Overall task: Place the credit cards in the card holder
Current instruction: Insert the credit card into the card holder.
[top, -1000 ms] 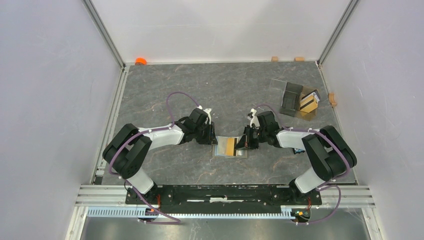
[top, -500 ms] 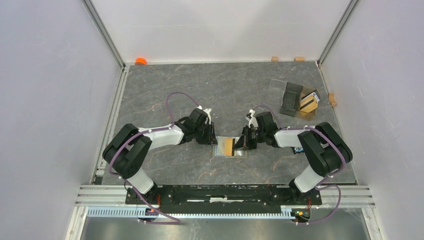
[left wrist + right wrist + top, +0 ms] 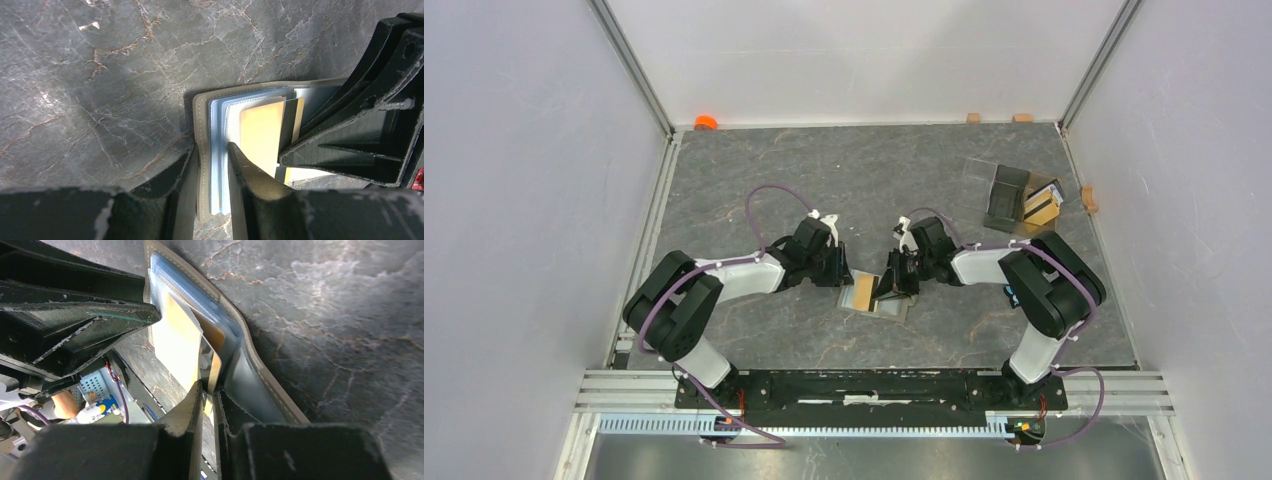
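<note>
The olive-khaki card holder lies open on the grey table between the two arms, its pale blue-grey sleeves showing. My left gripper is shut on the holder's left edge, cover and sleeves pinched between its fingers. A tan-gold credit card sits partly inside a sleeve. My right gripper reaches in from the right. Its jaws are narrowly parted, with the card's outer edge between them and a thin gap beside it.
A clear plastic box with a dark compartment stands at the back right, with more cards lying in it. Small wooden blocks and an orange piece lie by the walls.
Both grippers and the card holder have shifted left, and the holder has turned a little. The right gripper has pushed the card further in and its jaws have eased apart.
</note>
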Controlling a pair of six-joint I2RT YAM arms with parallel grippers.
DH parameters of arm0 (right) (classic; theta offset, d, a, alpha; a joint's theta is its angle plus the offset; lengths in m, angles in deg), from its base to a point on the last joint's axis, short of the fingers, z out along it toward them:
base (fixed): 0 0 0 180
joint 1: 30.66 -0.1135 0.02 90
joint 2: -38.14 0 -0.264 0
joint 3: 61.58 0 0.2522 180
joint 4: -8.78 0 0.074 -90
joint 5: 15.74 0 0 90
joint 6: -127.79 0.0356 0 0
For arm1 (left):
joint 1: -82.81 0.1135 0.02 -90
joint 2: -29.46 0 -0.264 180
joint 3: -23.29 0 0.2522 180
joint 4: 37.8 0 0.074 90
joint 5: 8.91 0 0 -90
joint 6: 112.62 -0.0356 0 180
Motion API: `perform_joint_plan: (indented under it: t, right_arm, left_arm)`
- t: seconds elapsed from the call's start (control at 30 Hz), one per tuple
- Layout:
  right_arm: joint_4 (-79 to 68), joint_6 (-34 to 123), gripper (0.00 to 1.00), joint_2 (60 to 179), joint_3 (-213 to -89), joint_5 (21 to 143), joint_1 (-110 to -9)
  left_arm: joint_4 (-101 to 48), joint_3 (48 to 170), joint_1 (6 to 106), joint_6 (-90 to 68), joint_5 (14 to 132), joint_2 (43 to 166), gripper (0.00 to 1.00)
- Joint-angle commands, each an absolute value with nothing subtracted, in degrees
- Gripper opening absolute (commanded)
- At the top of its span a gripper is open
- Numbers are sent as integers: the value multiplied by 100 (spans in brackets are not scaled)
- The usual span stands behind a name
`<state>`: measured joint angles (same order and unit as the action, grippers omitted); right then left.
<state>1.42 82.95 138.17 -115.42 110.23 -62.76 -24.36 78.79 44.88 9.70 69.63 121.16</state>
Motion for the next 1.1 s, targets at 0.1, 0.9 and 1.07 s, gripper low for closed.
perform_joint_plan:
  t: [0.1,0.9,1.07]
  right_arm:
    - [-311,7736,23,13837,-11914,9766,-6617]
    - [-1760,6310,75,11763,-12456,8923,-6617]
    - [-1714,6337,76,11299,-12372,8807,-6616]
  left_arm:
    - [-2659,7637,4282,1324,6592,12019,39]
    - [-1528,7756,4296,1275,7466,10430,87]
    - [-1587,7621,4296,1464,7456,10310,89]
